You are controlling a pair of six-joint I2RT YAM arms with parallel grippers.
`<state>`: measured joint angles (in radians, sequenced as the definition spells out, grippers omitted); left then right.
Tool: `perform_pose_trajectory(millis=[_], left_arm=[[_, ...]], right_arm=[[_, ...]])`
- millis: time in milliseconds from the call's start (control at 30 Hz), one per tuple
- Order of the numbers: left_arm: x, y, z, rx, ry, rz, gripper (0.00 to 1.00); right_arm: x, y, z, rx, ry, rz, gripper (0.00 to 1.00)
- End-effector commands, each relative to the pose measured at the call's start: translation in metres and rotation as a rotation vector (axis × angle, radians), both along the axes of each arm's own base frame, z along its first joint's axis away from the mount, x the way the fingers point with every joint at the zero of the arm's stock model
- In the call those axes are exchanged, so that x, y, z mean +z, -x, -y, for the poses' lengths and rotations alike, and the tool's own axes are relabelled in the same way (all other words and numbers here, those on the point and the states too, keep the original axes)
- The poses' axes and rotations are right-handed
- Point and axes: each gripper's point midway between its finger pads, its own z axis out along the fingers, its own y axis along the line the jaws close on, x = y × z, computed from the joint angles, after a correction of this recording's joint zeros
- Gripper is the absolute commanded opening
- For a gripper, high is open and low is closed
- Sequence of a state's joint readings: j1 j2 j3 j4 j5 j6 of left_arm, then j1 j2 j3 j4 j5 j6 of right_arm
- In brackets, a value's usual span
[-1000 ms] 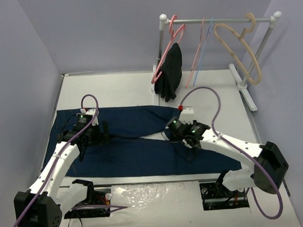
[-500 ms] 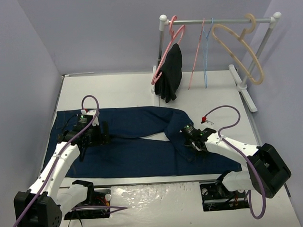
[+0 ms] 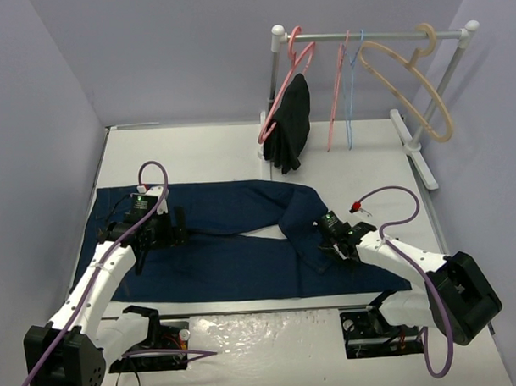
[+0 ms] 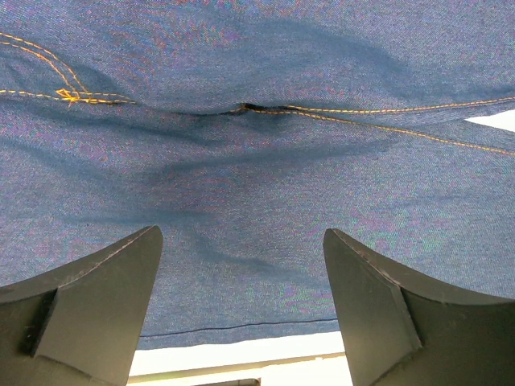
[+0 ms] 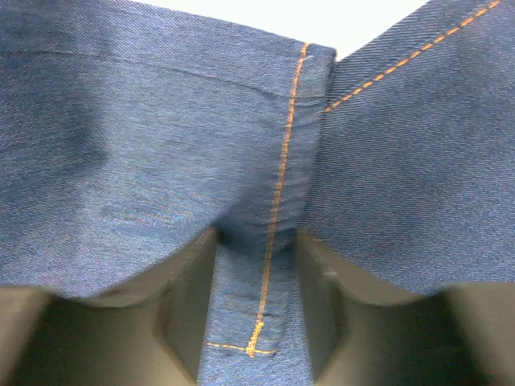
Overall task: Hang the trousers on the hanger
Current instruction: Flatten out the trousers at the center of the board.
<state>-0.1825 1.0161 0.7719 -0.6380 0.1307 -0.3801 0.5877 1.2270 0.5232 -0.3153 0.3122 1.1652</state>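
Observation:
The trousers (image 3: pixel 226 249), dark navy jeans, lie flat across the table with the waist at the left. The right end of the far leg is folded back toward the middle. My left gripper (image 3: pixel 176 232) hovers open just over the seat area; the left wrist view shows wide-apart fingers (image 4: pixel 96 305) above bare denim (image 4: pixel 257 145). My right gripper (image 3: pixel 329 246) sits on the folded leg end. In the right wrist view its jaws (image 5: pixel 256 237) pinch a ridge of denim (image 5: pixel 161 145) with an orange seam. The light-blue hanger (image 3: pixel 350 97) hangs on the rail at the back.
A white rack (image 3: pixel 371 35) stands at the back right. It carries two pink hangers (image 3: pixel 335 97), a thick beige hanger (image 3: pixel 411 77) and a black garment (image 3: pixel 291 124). Its foot (image 3: pixel 416 154) rests on the table near the right wall.
My right gripper slid right and nearer along the trousers, and its jaws narrowed onto a fold of denim. The leg end now lies folded over. The left arm stayed put.

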Motion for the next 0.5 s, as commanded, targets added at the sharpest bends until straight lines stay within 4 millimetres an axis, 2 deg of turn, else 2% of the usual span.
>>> perform_pose_trajectory(millis=[0, 67, 167, 300, 333, 467], left_arm=[[0.023, -0.016, 0.001, 0.018, 0.015, 0.087, 0.78], [0.023, -0.016, 0.001, 0.017, 0.014, 0.088, 0.79], [0.023, -0.016, 0.001, 0.017, 0.014, 0.088, 0.78], [0.023, -0.016, 0.001, 0.018, 0.014, 0.088, 0.78], [0.024, -0.016, 0.001, 0.018, 0.015, 0.089, 0.78], [0.023, -0.016, 0.001, 0.018, 0.013, 0.088, 0.79]], right_arm=[[-0.005, -0.001, 0.001, -0.041, -0.012, -0.002, 0.27], [-0.005, -0.002, 0.001, -0.035, -0.004, -0.003, 0.12], [0.003, -0.007, 0.0, -0.019, 0.007, 0.01, 0.0], [0.032, -0.022, 0.003, 0.005, 0.062, 0.058, 0.0], [0.04, -0.025, 0.007, 0.008, 0.088, 0.066, 0.0], [0.088, -0.055, 0.033, 0.001, 0.226, 0.142, 0.0]])
